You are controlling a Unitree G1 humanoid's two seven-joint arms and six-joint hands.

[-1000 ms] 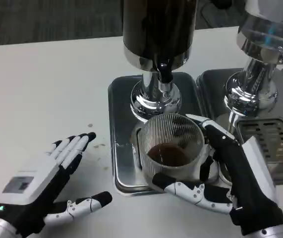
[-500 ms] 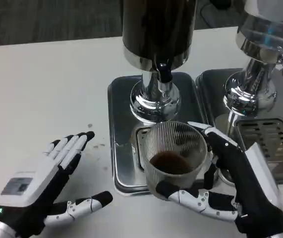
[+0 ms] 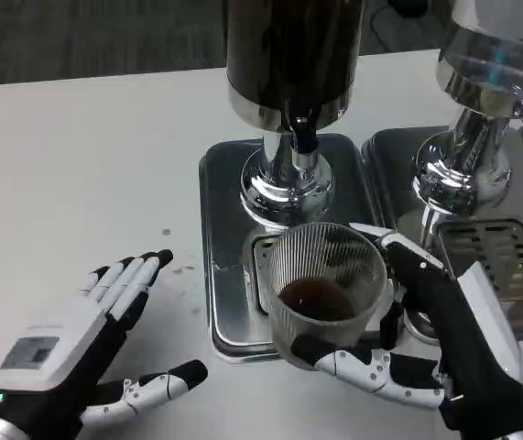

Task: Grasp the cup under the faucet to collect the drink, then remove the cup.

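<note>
While the right hand (image 3: 444, 353) wraps the ribbed clear cup (image 3: 327, 289) from its right side, its thumb curls across the near lower wall and its fingers (image 3: 398, 246) reach along the far right rim, so the cup is gripped. A shallow pool of dark drink (image 3: 316, 299) lies at the bottom of the cup. The cup sits over the near part of the left steel drip tray (image 3: 223, 238), its base overlapping the tray's near edge toward the tabletop (image 3: 87, 156); whether it touches the tray or is raised cannot be told.

On the near left, the left hand (image 3: 69, 353) hovers palm down above the tabletop, fingers spread and holding nothing, well apart from the cup and tray. A few small dark specks (image 3: 180, 268) mark the tabletop between its fingertips and the tray.

Just behind the cup stands the chrome pedestal (image 3: 284, 188) of the dark drink dispenser (image 3: 293, 50), and the black faucet (image 3: 304, 136) points down above the pedestal, slightly behind the cup's far rim. To the right, beside the right hand, a second tray (image 3: 398, 151) carries another chrome pedestal (image 3: 458, 174) under a clear-bodied dispenser (image 3: 495, 46), with a slotted grate (image 3: 490, 257) just beyond the hand's back. That second tray and grate crowd the right hand's outer side.
</note>
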